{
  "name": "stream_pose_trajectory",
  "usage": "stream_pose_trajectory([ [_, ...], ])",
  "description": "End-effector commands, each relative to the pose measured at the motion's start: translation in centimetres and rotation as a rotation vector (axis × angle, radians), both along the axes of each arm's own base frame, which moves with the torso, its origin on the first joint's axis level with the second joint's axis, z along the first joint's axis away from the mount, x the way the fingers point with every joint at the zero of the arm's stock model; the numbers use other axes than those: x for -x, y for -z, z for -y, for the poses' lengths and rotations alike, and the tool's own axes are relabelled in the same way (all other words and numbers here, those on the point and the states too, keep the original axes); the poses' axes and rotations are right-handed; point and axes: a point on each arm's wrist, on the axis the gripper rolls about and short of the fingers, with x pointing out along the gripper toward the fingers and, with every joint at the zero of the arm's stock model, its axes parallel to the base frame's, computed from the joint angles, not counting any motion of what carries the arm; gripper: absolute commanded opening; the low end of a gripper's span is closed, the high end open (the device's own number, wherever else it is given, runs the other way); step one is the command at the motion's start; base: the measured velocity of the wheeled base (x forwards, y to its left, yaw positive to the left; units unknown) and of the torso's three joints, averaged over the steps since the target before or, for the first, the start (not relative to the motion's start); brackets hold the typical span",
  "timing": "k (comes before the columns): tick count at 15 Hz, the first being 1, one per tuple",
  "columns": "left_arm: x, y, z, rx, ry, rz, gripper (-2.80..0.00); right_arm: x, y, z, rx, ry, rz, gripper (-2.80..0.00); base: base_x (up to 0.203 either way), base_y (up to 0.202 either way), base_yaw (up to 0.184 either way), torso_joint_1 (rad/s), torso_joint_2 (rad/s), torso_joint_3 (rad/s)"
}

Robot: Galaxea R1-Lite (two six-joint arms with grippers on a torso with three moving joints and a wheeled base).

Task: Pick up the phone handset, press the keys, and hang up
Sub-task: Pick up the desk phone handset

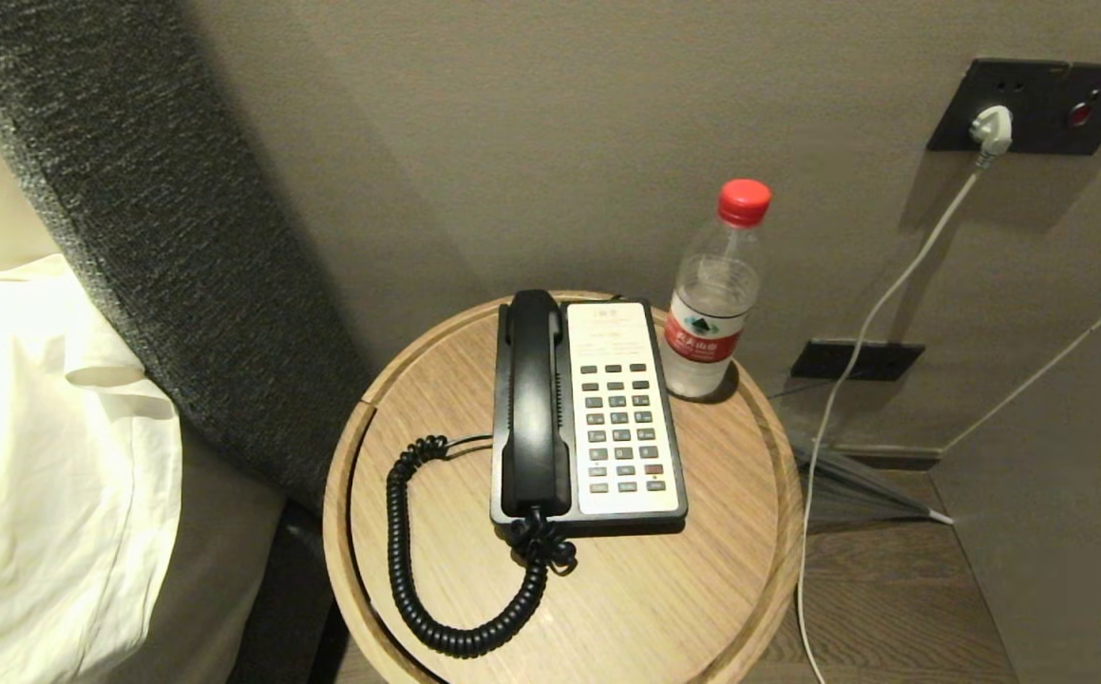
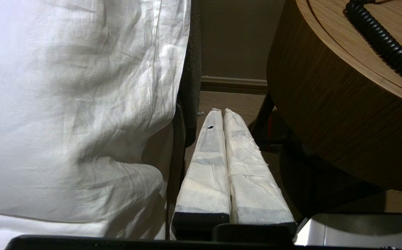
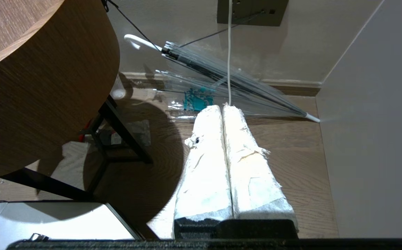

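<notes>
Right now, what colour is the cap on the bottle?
Red; the cap shows best in the head view.

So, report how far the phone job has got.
Nothing looks done: the phone handset lies in its cradle on the phone base, cord coiled on the round table. Nothing is in hand: the left gripper and right gripper hang shut, low beside the table. Lifting, pressing keys and hanging up all remain.

- A hotel bedroom, by its look.
- White bedding (image 1: 37,475) and a grey padded headboard (image 1: 161,237) at left.
- Round wooden bedside counter (image 1: 702,570) carrying a corded desk phone (image 1: 621,418) and water bottle (image 1: 713,304).
</notes>
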Motion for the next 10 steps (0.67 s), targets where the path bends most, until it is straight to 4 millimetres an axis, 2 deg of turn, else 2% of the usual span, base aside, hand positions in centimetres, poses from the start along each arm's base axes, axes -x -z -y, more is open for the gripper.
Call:
stream_pose_trajectory([
  [1,0.0,0.0,0.0,-0.004,0.000,0.002,-2.80,0.0,0.0,0.0,0.000,0.000,0.001,-2.80,0.000,0.000,0.000,0.000,0.00,0.000],
  [4,0.0,-0.1,0.0,-0.021,-0.002,-0.003,-2.80,0.0,0.0,0.0,0.001,-0.001,0.000,-2.80,0.000,0.000,0.000,0.000,0.00,0.000],
  [6,0.5,-1.5,0.0,-0.034,0.000,0.027,-2.80,0.0,0.0,0.0,0.000,0.000,0.000,-2.80,0.000,0.000,0.000,0.000,0.00,0.000],
  [8,1.9,-5.9,0.0,-0.043,0.027,0.050,-2.80,0.0,0.0,0.0,0.000,-0.001,0.001,-2.80,0.000,0.000,0.000,0.000,0.00,0.000],
  [10,1.8,-10.4,0.2,-0.036,0.106,-0.002,-2.80,0.0,0.0,0.0,0.000,-0.001,0.001,-2.80,0.000,0.000,0.000,0.000,0.00,0.000],
])
